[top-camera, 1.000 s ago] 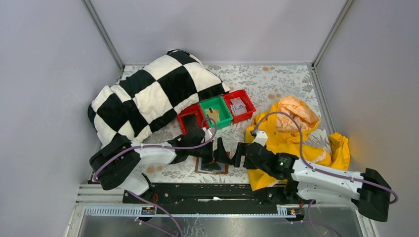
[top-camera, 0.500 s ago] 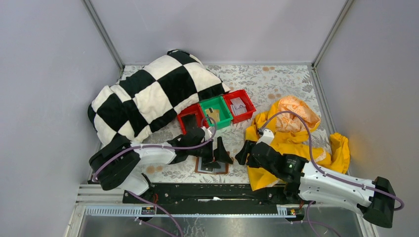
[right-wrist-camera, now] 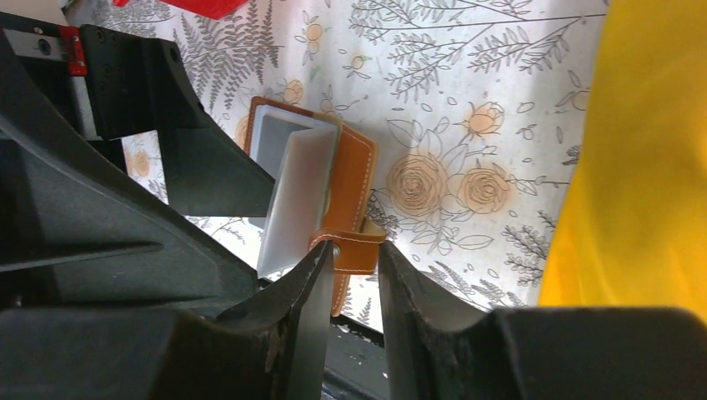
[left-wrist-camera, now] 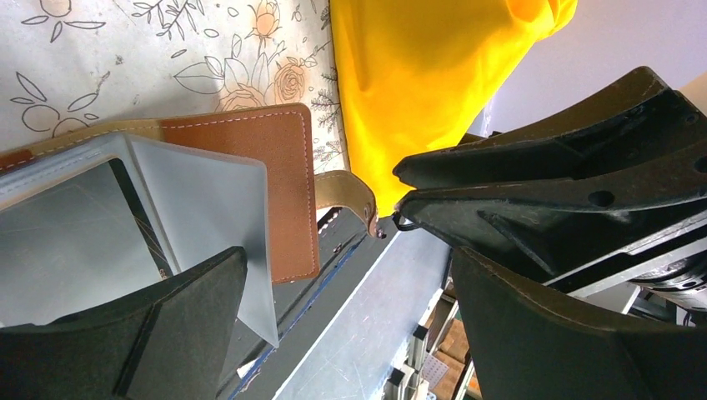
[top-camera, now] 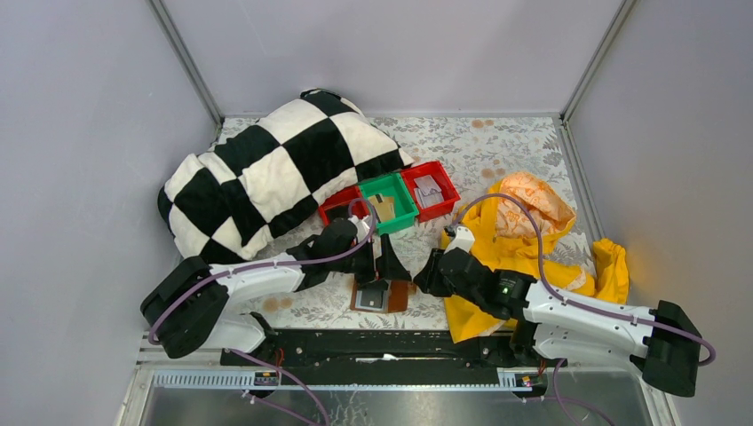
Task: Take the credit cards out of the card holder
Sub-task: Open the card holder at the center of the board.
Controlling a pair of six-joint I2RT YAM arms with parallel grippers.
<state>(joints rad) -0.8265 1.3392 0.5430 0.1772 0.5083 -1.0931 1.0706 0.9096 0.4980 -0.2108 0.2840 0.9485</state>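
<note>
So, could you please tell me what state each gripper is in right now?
Left gripper: open, holding nothing.
Right gripper: closed on the strap of the card holder.

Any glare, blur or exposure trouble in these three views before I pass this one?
Top view: soft even light, sharp, no glare. Left wrist view: the left gripper's fingers are close up, dark and blurred; the card holder's clear sleeves look milky, its leather in focus. Right wrist view: the right gripper's fingers are near-black silhouettes, the tablecloth bright but readable.

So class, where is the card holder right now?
In the top view the card holder lies open at the near edge of the table, left of the yellow cloth, with the green bin behind it.
</note>
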